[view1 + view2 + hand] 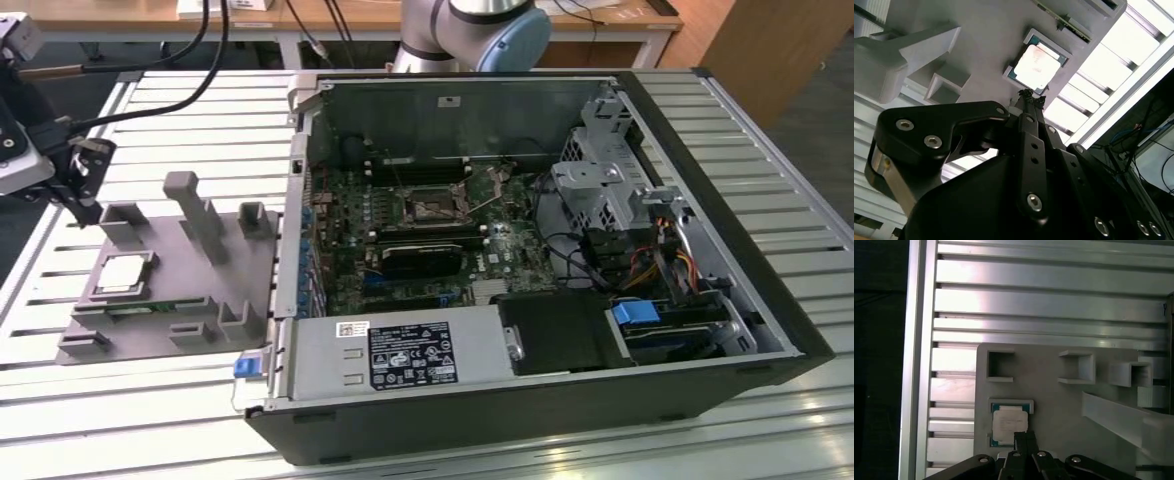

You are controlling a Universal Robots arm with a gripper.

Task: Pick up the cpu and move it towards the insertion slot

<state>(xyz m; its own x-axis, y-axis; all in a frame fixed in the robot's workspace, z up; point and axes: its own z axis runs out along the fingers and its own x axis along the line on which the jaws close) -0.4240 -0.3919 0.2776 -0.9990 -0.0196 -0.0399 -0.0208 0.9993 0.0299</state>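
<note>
The small, flat, square cpu with a shiny silver metal top (123,272) is seen lying in a shallow recess of the grey plastic fixture plate (180,300) on the slatted aluminium worktop (200,150). It is well apart from the silver-framed square insertion slot (430,205) inside the open black computer case (534,425). The cpu is judged light, stiff, slick on top and fragile beneath, so it is best taken by opposite edges. The black gripper (1029,94) is poised above it, pointing down. Its fingers (1021,440) are pressed together on nothing and no contact is made.
</note>
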